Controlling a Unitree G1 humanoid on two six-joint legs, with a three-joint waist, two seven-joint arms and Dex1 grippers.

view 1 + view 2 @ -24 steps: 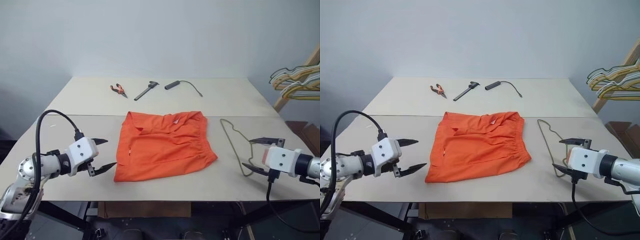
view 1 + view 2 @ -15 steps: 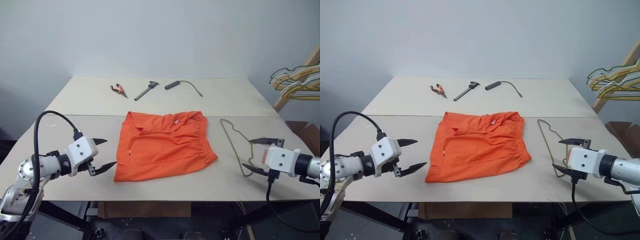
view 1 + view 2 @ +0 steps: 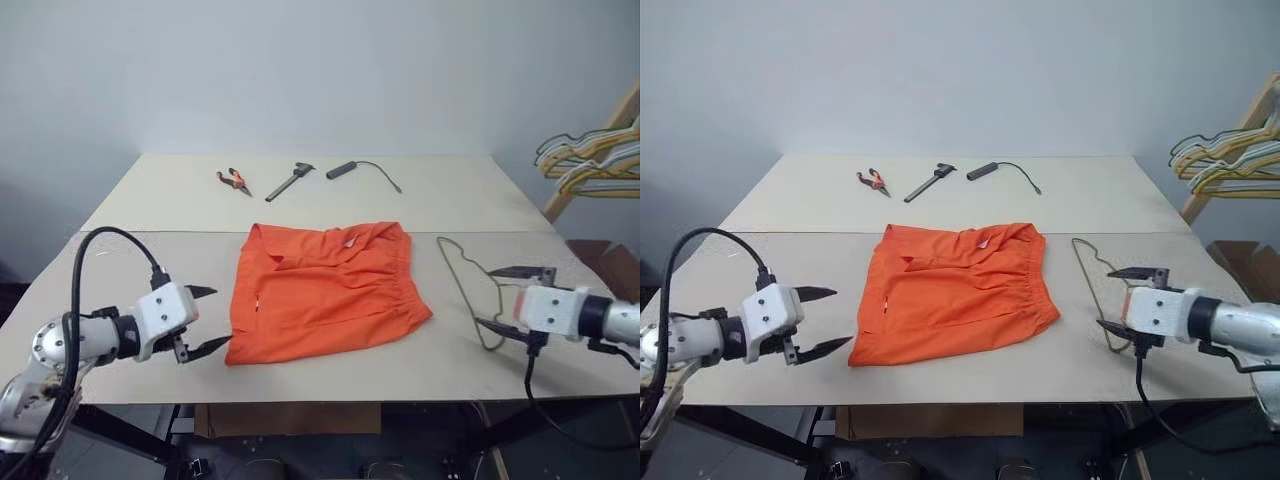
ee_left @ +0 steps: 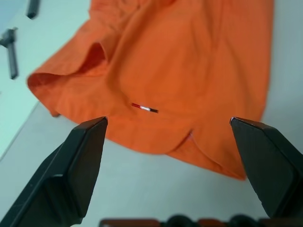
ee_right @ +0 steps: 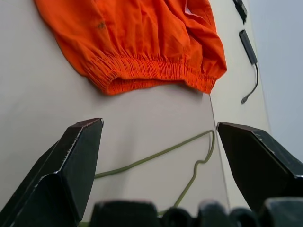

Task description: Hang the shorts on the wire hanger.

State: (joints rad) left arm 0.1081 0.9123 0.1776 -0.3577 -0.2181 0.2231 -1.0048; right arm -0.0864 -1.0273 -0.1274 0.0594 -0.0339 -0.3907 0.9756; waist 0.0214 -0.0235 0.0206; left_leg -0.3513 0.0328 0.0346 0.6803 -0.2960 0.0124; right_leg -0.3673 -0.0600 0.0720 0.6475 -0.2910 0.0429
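Since the earlier frames both grippers had shifted a little inward toward the middle of the bench (image 3: 130,200): the left gripper (image 3: 205,319) had dropped slightly lower in the frame, and the right gripper (image 3: 502,297) had edged left, so that it now stood over the lower part of the wire hanger (image 3: 468,286). The shorts and the tools had kept their places.

The shorts (image 3: 325,288) lay flat in the centre of the head views, gathered waistband toward the right, a small white label near their upper edge. The wire hanger lay on the bench just right of the shorts, apart from them, its hook side to the right. The left gripper's fingers stood wide apart at lower left, pointing at the shorts' lower left corner, close to it but holding nothing. The right gripper's fingers also stood wide apart and empty; whether they touched the wire could not be told.

Along the top of the bench lay red-handled pliers (image 3: 232,180), a dark tool (image 3: 290,180) and a black cabled device (image 3: 344,169). A bunch of hangers (image 3: 590,160) hung at the right edge.
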